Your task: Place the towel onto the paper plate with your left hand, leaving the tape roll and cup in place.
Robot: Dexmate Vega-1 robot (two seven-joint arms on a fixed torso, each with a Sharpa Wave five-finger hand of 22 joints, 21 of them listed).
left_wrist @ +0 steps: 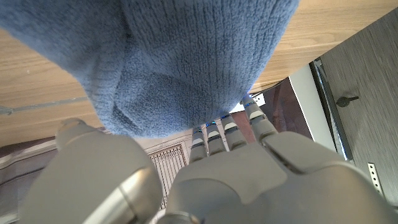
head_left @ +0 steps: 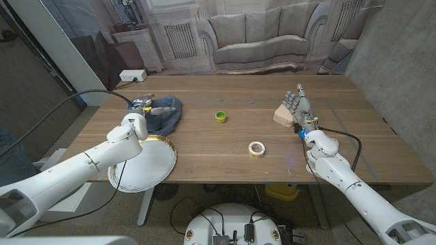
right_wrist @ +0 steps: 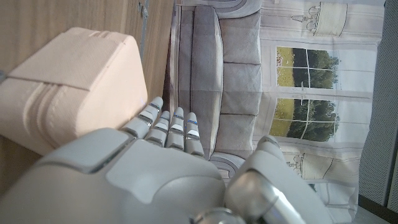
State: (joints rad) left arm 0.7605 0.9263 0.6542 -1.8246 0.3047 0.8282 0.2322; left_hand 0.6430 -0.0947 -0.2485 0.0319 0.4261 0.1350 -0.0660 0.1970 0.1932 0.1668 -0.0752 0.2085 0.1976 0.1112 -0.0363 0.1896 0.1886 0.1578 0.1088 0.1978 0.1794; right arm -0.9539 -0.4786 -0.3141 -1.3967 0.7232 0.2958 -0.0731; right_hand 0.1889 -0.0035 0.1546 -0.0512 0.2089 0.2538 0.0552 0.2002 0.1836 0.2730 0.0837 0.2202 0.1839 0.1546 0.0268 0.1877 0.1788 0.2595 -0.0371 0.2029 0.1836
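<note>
Blue knitted towel (head_left: 165,112) bunched near table's (head_left: 204,146) left edge, toward far side, just beyond paper plate (head_left: 146,163) at front-left corner. Our left hand (head_left: 139,116) on towel; left wrist view shows fingers (left_wrist: 227,127) reaching under fabric, but grip is open.

Risks as we judge them:
- loose hold, towel slips short of plate;
- trailing fold drags plate off left edge.

Green cup (head_left: 221,116) and tape roll (head_left: 257,148) sit mid-table, well apart. Our right hand (head_left: 298,105) released, beside tan block (head_left: 283,114).
</note>
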